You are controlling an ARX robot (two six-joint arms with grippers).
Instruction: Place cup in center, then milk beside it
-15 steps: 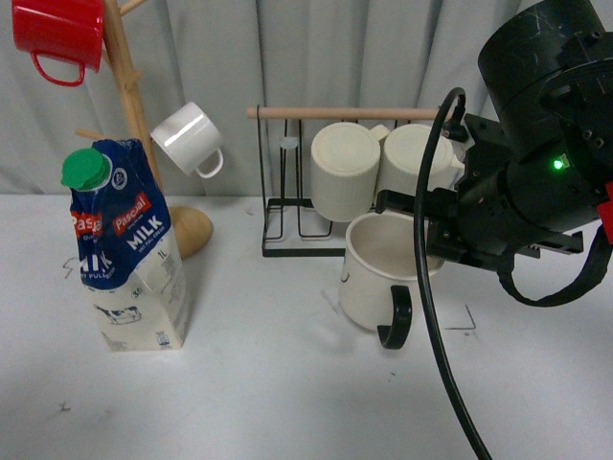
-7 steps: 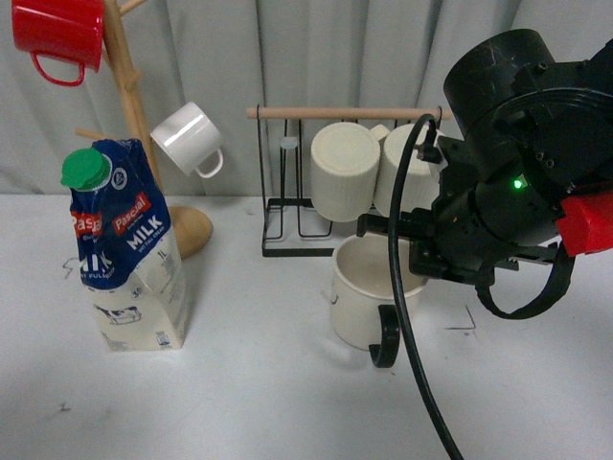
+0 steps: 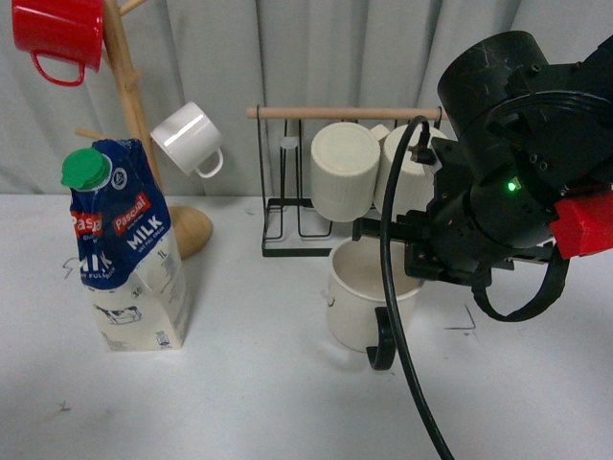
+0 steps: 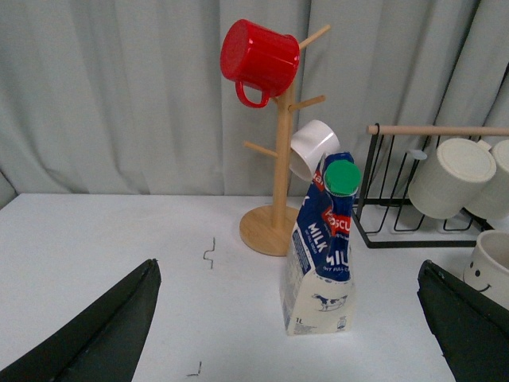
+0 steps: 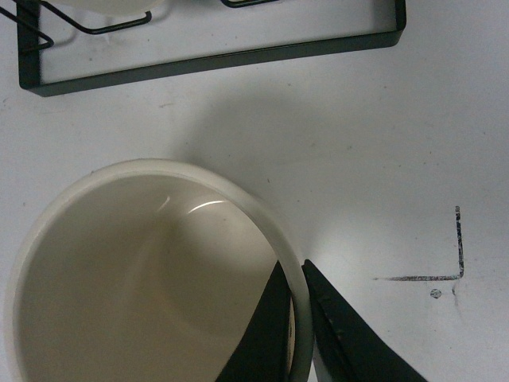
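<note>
**Bench (image 3: 239, 393)**: white top, grey curtain behind.

**Cup (image 3: 356, 305)**: cream, black handle turned towards the front camera. Sits right of the bench's middle, just in front of the wire rack (image 3: 283, 222). The rim leans slightly. Whether the base rests on the bench cannot be told. The smiley face shows in the left wrist view.

**Right end effector (image 5: 293, 272)**: pinching the cup's rim, with one finger inside the wall and one outside. The grip is on the side away from the milk. A black corner mark (image 5: 456, 264) is on the bench just beside it.

**Milk (image 3: 129, 261)**: carton standing upright on the left part of the bench. It is in front of the mug tree (image 3: 130, 115) and well apart from the cup. Green cap (image 3: 86, 170) on top.

**Left end effector (image 4: 288, 270)**: fingers (image 4: 111, 330) spread wide, holding nothing. It is back from the carton, above the bench.

**Rack contents**: two ribbed cream mugs (image 3: 345, 171) hanging side by side under a wooden bar.

**Mug tree contents**: red mug (image 3: 59, 34) on an upper peg, small white mug (image 3: 189, 140) on a lower one.
</note>
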